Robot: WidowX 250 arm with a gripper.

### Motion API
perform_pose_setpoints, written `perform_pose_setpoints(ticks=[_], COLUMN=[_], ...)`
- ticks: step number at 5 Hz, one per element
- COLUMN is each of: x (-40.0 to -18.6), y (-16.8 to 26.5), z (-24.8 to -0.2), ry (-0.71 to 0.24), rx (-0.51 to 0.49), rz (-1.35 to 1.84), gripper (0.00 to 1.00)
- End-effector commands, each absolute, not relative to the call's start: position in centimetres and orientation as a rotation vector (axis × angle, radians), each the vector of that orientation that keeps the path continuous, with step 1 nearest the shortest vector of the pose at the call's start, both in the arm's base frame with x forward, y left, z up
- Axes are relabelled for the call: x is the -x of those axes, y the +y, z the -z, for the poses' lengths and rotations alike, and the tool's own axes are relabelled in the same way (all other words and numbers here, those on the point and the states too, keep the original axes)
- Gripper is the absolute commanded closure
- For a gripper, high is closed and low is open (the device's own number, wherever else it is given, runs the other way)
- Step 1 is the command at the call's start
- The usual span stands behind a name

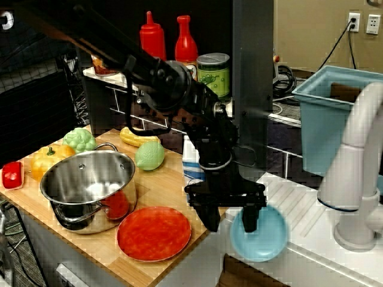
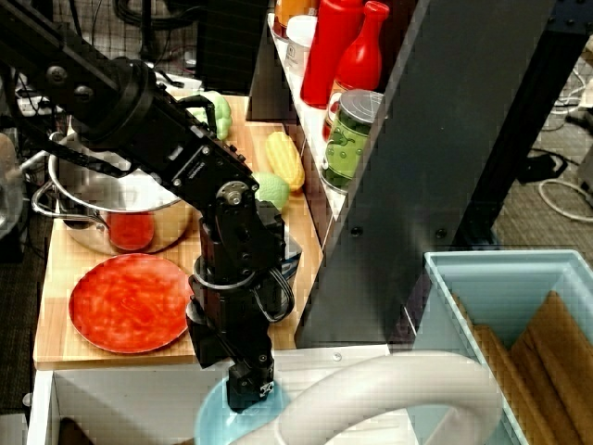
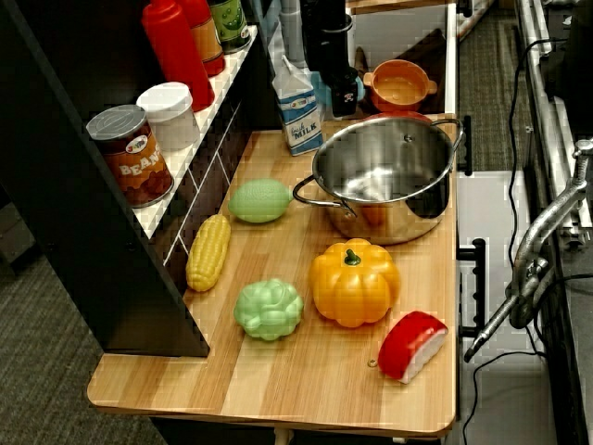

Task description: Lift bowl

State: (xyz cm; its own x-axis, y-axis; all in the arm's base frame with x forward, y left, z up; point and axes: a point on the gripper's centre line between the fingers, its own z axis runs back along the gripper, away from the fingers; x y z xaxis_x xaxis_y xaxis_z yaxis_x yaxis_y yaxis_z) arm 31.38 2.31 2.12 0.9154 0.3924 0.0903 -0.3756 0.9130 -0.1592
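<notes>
Bowl (image 1: 263, 236), smooth round light-blue plastic, sits right of the flat red plate (image 1: 154, 233); the black gripper (image 1: 230, 218) straddles its rim, jaws spread.

My arm (image 1: 179, 95) was matte black all over, built of blocky jointed segments with small screws showing at the joints. A thin black cable looped beside my wrist. My pincer (image 1: 228, 216) ended in two black, squared fingers (image 1: 250, 218).
</notes>
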Motion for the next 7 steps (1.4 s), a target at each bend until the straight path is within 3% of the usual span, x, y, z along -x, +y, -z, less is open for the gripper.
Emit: perform_pose_setpoints(ticks=[1,4,5,7], x=[-31.7,-30.6,-30.3,-28.1], y=[3.2,4.4,4.9,6.6], z=[-3.8,-5.6,-6.9,-14.7], ry=[-0.171,-0.246,-0.225,-0.217], rx=[0.2,0.198,0.217,0.371], rz=[-0.392,-0.379,-0.389,-0.361], gripper=[1.0,1.0,1.0,1.0])
